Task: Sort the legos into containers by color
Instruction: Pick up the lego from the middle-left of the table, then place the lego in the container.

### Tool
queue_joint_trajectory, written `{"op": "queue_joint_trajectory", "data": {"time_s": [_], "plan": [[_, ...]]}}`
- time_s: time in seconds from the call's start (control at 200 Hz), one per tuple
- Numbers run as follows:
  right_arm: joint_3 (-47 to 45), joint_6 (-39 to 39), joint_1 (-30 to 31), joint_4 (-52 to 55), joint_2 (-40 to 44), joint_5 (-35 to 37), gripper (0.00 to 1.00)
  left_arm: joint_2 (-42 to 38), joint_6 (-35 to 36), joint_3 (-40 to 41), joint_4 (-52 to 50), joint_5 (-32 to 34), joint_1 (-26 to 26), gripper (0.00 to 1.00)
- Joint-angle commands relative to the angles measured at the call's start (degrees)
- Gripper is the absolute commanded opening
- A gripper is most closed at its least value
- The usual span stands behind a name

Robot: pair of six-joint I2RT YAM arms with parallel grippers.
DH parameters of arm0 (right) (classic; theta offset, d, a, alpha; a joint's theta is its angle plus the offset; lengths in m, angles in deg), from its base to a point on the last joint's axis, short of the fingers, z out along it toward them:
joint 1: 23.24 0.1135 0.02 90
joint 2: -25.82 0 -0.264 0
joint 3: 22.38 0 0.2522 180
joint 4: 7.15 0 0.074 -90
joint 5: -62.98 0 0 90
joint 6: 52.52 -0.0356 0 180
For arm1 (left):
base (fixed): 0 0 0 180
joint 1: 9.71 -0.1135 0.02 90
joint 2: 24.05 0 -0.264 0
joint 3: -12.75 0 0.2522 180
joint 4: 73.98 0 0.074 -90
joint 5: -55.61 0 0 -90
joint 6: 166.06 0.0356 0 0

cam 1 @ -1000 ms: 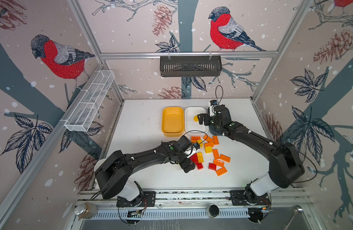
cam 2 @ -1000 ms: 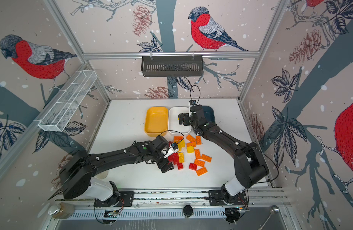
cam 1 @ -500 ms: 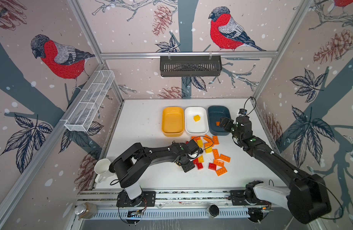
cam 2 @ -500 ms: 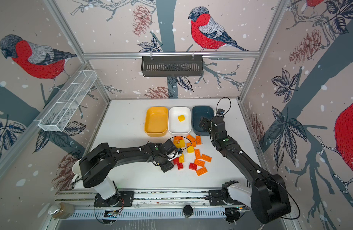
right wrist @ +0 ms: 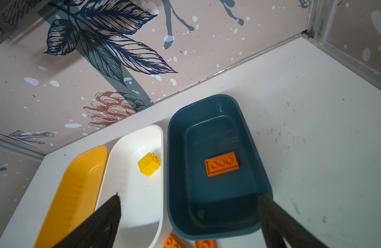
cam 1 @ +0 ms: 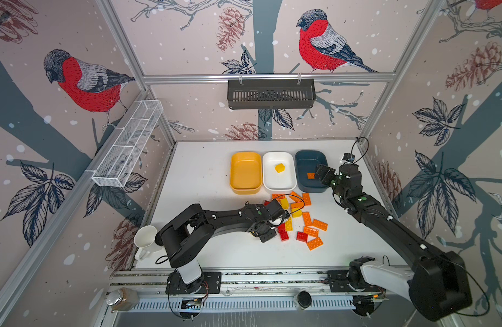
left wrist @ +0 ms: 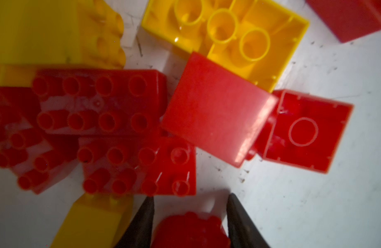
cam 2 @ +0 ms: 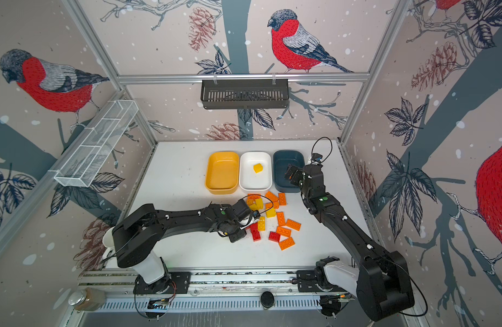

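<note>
both top views are bright and evenly lit from overhead, with crisp focus across the white table (cam 1: pixel 210 175). the arms throw only soft, pale shadows on it. the wide lens splays the aluminium posts (cam 1: pixel 122 42) outward toward the upper corners. the left wrist view is very close and soft: the nearest red brick (left wrist: pixel 189 232) and the dark fingers (left wrist: pixel 140 225) of the left gripper (left wrist: pixel 190 195) flanking it are out of focus, and glare streaks the smooth-faced red brick (left wrist: pixel 217 111). in the right wrist view the fingers (right wrist: pixel 99 223) of the right gripper (right wrist: pixel 190 195) are blurred, the orange brick (right wrist: pixel 221 164) casts a short dark shadow in the teal tray (right wrist: pixel 176 150), and a sheen lies on the yellow tray (right wrist: pixel 92 169).
</note>
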Motion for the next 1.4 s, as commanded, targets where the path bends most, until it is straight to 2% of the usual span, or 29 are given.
{"op": "queue_joint_trajectory", "data": {"time_s": [0.0,0.14,0.24,0.425,0.545,0.695,0.83,1.01,1.286,1.396], "plan": [[0.3,1.5,0.0,-0.4,-0.3,-2.0,0.99,-1.7,-1.1,0.1,-0.3,1.5,-0.1,0.28],[0.2,1.9,0.1,-1.8,-0.7,-5.6,0.99,-5.2,-1.9,0.7,0.6,1.2,-0.6,0.24],[0.2,1.2,0.2,-2.1,-1.2,-5.2,0.99,-8.2,-3.3,0.7,1.2,2.3,-1.9,0.20],[0.5,1.0,0.2,-2.5,-1.9,-6.5,0.99,-13.9,-5.8,0.6,3.9,0.3,-6.6,0.20],[0.6,1.5,0.5,-3.1,-1.9,-7.8,0.99,-16.5,-8.2,0.8,8.2,4.2,-8.7,0.20],[1.2,2.4,1.5,-2.8,-2.7,-8.2,0.99,-17.1,-12.3,-1.7,13.2,4.7,-12.5,0.20],[2.4,3.8,2.5,-1.6,-4.0,-9.0,0.99,-15.4,-17.3,-3.5,18.1,6.6,-17.5,0.20],[4.2,4.4,3.9,0.6,-5.5,-8.5,0.99,-10.3,-20.0,-5.5,23.1,6.5,-22.7,0.19],[5.3,4.6,5.1,3.2,-9.1,-8.6,0.99,0.8,-26.3,-12.5,24.6,9.5,-29.4,0.21],[5.9,4.4,5.2,5.1,-10.0,-7.5,0.99,5.4,-27.7,-17.6,21.2,10.4,-30.4,0.29]]}}
